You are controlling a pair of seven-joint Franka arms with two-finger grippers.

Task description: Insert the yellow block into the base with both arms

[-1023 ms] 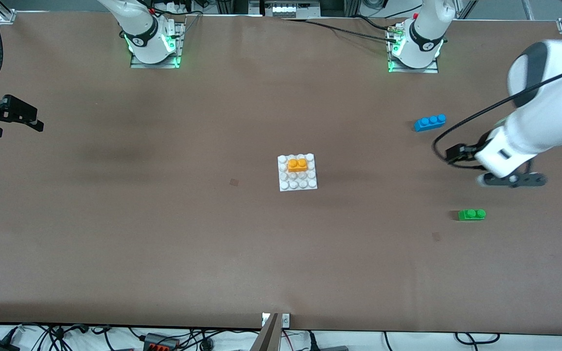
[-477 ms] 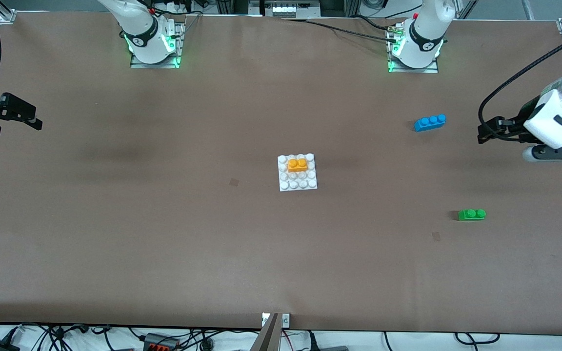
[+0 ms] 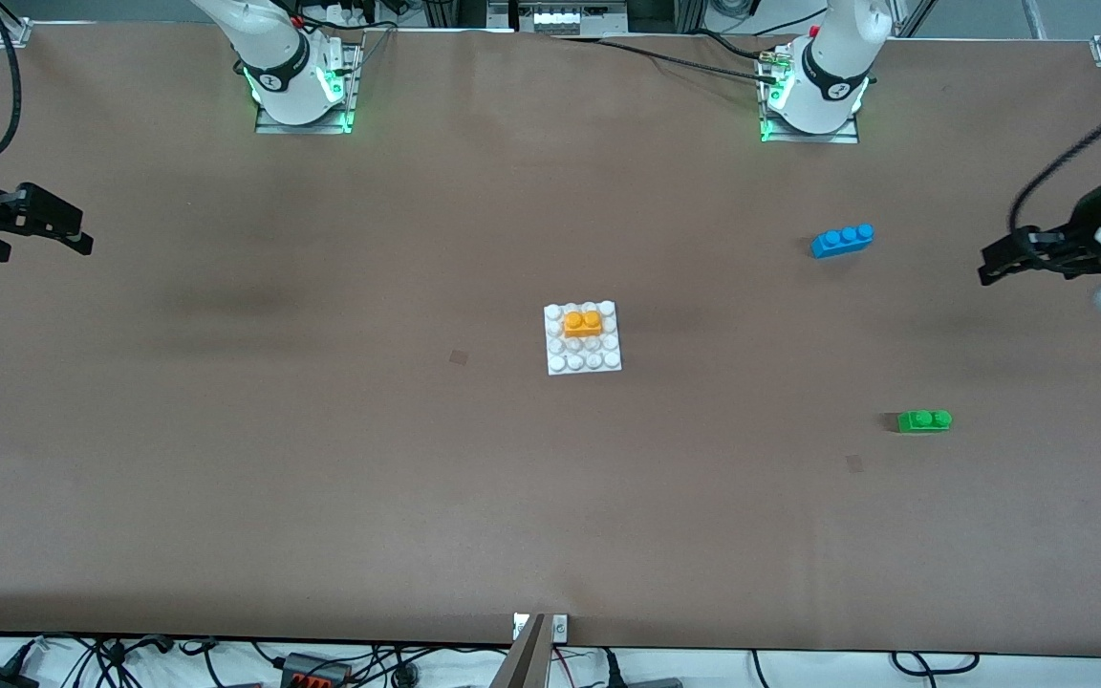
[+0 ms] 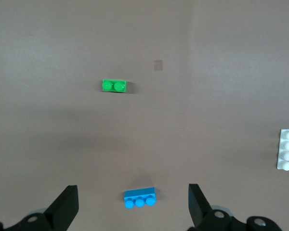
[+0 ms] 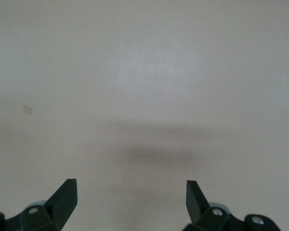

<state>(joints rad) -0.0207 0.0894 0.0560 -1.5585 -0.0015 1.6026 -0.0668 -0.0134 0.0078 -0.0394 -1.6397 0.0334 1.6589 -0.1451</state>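
Observation:
The yellow block (image 3: 583, 323) sits pressed onto the white studded base (image 3: 583, 355) in the middle of the table. A corner of the base (image 4: 287, 150) shows at the edge of the left wrist view. My left gripper (image 3: 1002, 262) is open and empty, up in the air over the table's edge at the left arm's end; its open fingers frame the blue brick in its wrist view. My right gripper (image 3: 68, 238) is open and empty, over the table's edge at the right arm's end. Its wrist view (image 5: 130, 199) shows only bare table.
A blue three-stud brick (image 3: 842, 239) lies toward the left arm's end, also in the left wrist view (image 4: 140, 197). A green two-stud brick (image 3: 924, 420) lies nearer the front camera, also in the left wrist view (image 4: 114, 86).
My left arm has swung up and out from over the table near the green brick to the table's end. My right gripper shifted slightly. The block and base stayed put.

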